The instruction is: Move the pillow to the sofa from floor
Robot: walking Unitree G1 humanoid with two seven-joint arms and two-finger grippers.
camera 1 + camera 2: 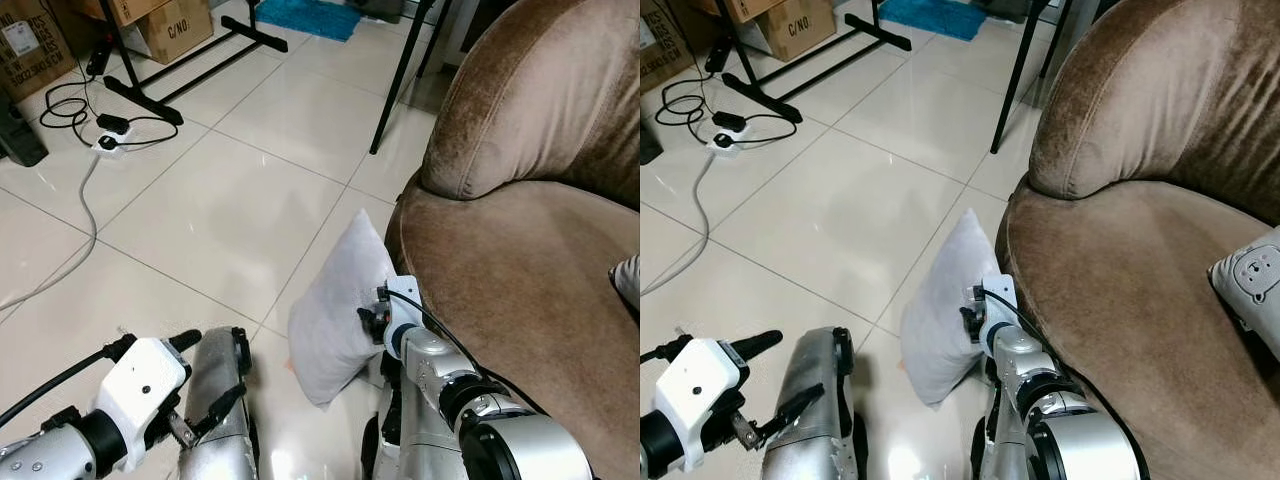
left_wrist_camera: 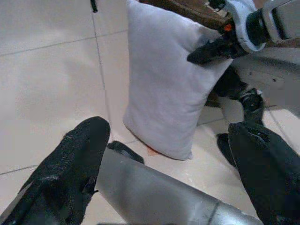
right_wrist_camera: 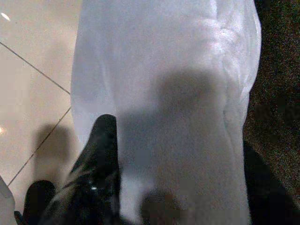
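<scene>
A brown velvet sofa (image 1: 520, 250) takes up the right side of the scene, its rounded seat edge curving down to a glossy pale tiled floor (image 1: 200, 210). Far back on the left stand cardboard boxes (image 1: 170, 25), one printed "C/NO."; another carries a white label too small to read. A black stand's legs (image 1: 190, 65) cross the tiles there, beside a white power strip (image 1: 105, 145) with a grey cable trailing away. A blue mat (image 1: 310, 15) lies at the far edge.

The white pillow (image 1: 335, 310) stands on one corner on the floor, leaning against the sofa's front. The right gripper (image 2: 215, 47) is at the pillow's sofa-side edge, partway up. In the right wrist view its black fingers (image 3: 101, 154) are spread to either side of the fabric; whether they squeeze it I cannot tell. The left gripper (image 1: 205, 375) hangs low beside the robot's silver leg (image 1: 225, 420), apart from the pillow, its fingers spread wide.
</scene>
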